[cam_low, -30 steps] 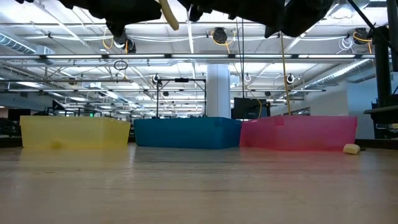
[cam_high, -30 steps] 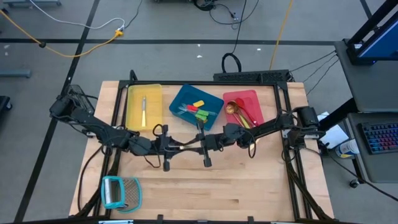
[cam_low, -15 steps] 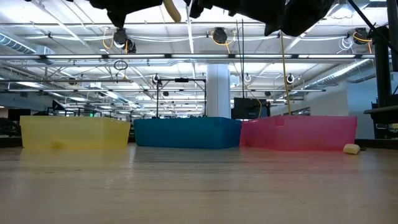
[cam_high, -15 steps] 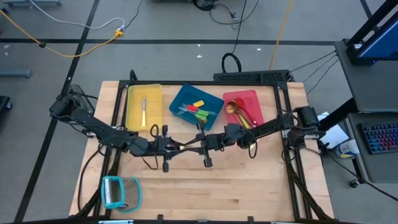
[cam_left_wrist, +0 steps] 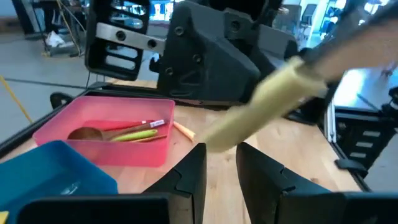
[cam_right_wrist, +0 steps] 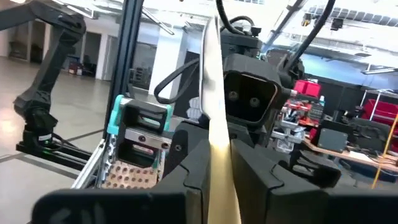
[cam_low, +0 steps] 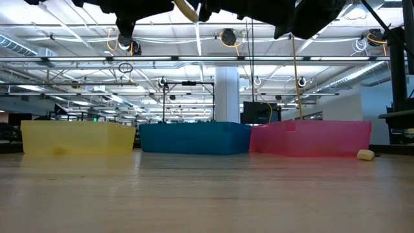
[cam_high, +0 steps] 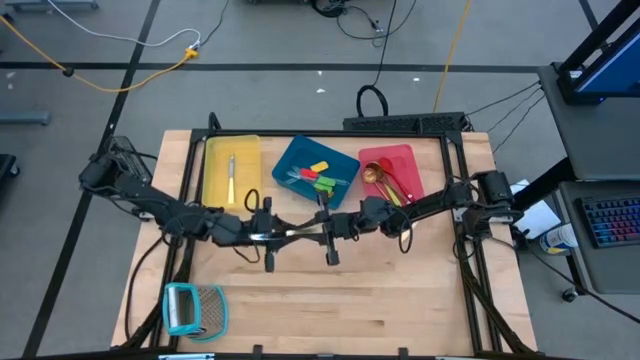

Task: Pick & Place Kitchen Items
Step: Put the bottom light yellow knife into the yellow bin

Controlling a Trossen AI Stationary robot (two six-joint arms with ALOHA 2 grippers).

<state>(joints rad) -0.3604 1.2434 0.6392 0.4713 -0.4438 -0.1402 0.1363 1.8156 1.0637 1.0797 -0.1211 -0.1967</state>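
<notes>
The wooden surface (cam_high: 380, 300) carries three trays in a row, all on the far side of the two hands. The yellow tray (cam_high: 213, 150) lies beyond the left hand (cam_high: 268, 236) and holds one cream-handled knife (cam_high: 230, 178). The blue tray (cam_high: 285, 165) sits beyond the gap between the hands, with green spatulas (cam_high: 325, 184) and small yellow and red-tipped tools in it. The red tray (cam_high: 405, 152) lies beyond the right hand (cam_high: 326, 236) and holds a brass spoon (cam_high: 371, 172) among red-handled pieces. A teal-framed grater (cam_high: 190, 308) lies well apart, on the near side behind the left arm.

Both arms reach inward and their hands face each other above mid-surface. Between them, lifted clear of the wood, hangs a second knife (cam_high: 297, 233), its long axis running from one hand to the other. The right hand is clamped on it: in the right wrist view the cream shaft sits squeezed between the two dark fingers and the pale length runs straight ahead toward the left hand. From the left wrist view the cream end comes right up to the left hand; whether that hand grips it cannot be told.

This looks like a handover. The yellow tray is the likely goal, and the left hand is the nearer to it.
</notes>
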